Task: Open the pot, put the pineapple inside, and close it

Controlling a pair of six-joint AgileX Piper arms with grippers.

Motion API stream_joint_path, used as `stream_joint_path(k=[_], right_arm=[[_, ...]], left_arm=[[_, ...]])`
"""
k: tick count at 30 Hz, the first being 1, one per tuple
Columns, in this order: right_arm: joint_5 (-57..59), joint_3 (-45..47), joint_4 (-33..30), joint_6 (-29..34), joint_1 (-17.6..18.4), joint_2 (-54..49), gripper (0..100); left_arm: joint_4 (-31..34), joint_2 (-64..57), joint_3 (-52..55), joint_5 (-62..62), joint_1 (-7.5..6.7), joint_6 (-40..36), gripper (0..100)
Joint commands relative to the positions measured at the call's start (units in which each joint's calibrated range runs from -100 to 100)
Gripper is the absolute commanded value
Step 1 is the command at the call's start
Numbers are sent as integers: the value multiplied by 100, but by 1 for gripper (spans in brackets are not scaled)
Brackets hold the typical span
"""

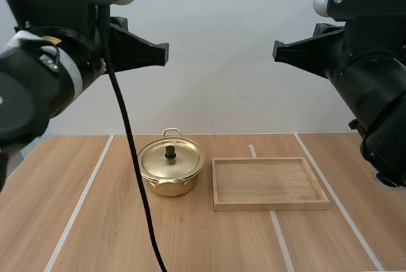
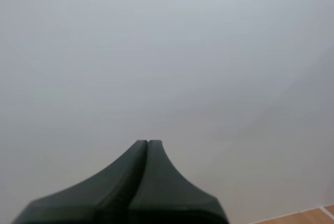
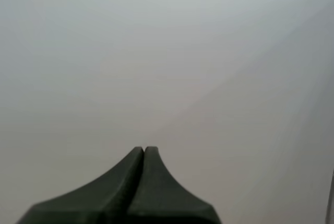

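Left pincer [image 2: 148,143] and right pincer [image 3: 144,150] hang clenched on nothing, high above the bench [image 1: 95,234]. The pot [image 1: 166,183] sits lidded beside the tray [image 1: 271,206]. Its knob [image 1: 170,152] looks small, so an off-centre pinch could slip or drag the pot.

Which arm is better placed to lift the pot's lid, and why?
Probably the left. The pot, lid on, stands on its side; the wooden tray lies between pot and right arm. The left tool and right tool are both raised, shut.
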Motion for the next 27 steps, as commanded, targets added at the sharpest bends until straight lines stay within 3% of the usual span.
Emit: stream_joint_path(k=[1, 7, 18, 27], right_arm=[[190, 127, 5, 220, -99, -154, 0], [1258, 886, 5, 310, -137, -505, 0], [822, 1836, -83, 323, -137, -654, 0], [703, 2434, -83, 323, -137, -654, 0]], left_arm=[[15, -419, 383, -709, -15, -368, 0], [-30, -1209, 1148, -906, -15, -408, 0], [-12, -1588, 2119, -988, 0, -455, 0], [44, -1588, 2282, -567, 212, -719, 0]])
